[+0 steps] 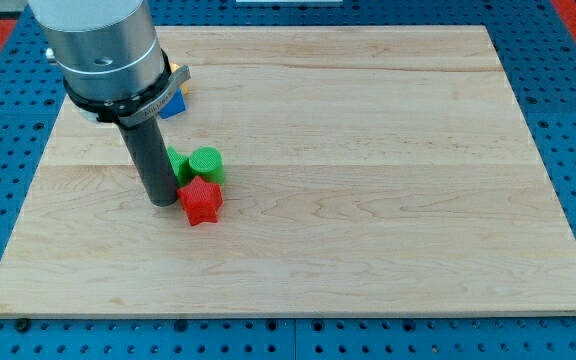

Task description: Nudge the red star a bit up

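Observation:
The red star (200, 200) lies on the wooden board, left of centre. My tip (161, 201) rests on the board just to the star's left, touching or nearly touching it. A green cylinder (207, 164) stands directly above the star, close to it. A second green block (177, 163) sits to the left of the cylinder, partly hidden behind my rod, so its shape is unclear.
A blue block with a yellow piece (174, 98) is near the view's top left, mostly hidden by the arm's metal body (101, 45). The board's left edge (30, 190) is well to the left of my tip. A blue pegboard surrounds the board.

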Robot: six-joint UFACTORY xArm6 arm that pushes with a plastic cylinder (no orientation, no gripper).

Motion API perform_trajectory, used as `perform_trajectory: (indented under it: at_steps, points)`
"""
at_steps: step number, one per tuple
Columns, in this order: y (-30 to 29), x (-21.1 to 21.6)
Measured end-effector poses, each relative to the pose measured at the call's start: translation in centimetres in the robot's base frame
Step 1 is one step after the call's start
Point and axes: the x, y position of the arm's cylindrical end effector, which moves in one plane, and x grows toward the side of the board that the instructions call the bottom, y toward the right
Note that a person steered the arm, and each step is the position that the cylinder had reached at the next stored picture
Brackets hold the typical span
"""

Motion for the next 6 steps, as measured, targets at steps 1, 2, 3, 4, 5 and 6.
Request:
perform_trajectory:
  at_steps: [1, 2, 3, 4, 5, 6]
  points:
    - [0.0, -1.3]
    - [-0.5, -1.5]
    - [-3.6, 0.2]
    - [-3.2, 1.1]
    - [-2.4, 2.7]
    - [2.5, 4.6]
